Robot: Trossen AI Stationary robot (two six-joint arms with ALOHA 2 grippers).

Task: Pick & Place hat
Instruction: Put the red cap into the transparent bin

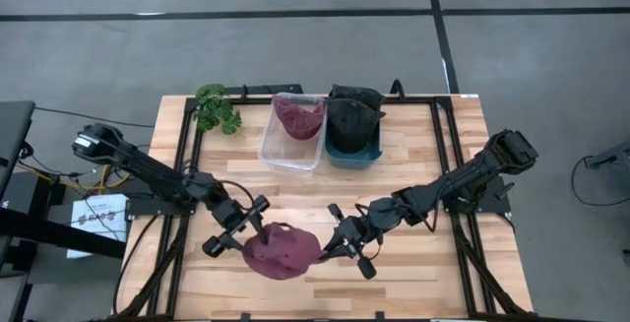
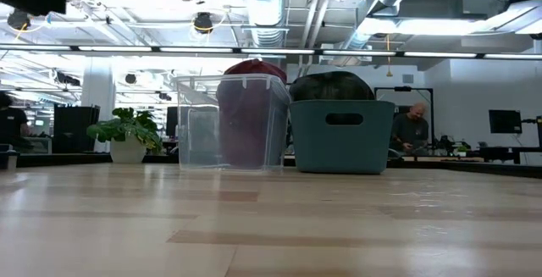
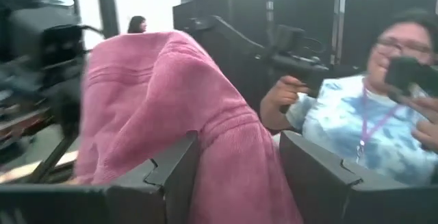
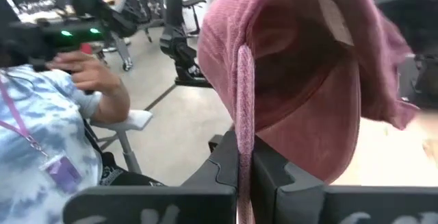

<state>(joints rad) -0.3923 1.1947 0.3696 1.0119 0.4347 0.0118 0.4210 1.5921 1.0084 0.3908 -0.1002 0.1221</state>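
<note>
Two robot arms had a maroon hat (image 1: 283,252) aloft over the near half of the wooden counter (image 1: 433,273), one at each side of it. On the hat's left, the left gripper (image 1: 239,229) had its jaws part open around a thick fold of the ribbed cloth, which bulged up between the dark fingers (image 3: 174,176). On the right, the right gripper (image 1: 345,240) had its jaws clenched tight on a thin edge of the fabric, the hat's hollow inside turned toward that arm's camera. At the far edge of the counter a clear bin (image 1: 293,132) held another maroon hat (image 1: 298,115), and touching it a teal bin (image 1: 353,137) held a dark hat (image 1: 352,117). A small green plant (image 1: 217,107) stood beside the clear bin. At the near side of the counter, a person in a tie-dyed shirt (image 3: 363,131) wore a purple lanyard.
</note>
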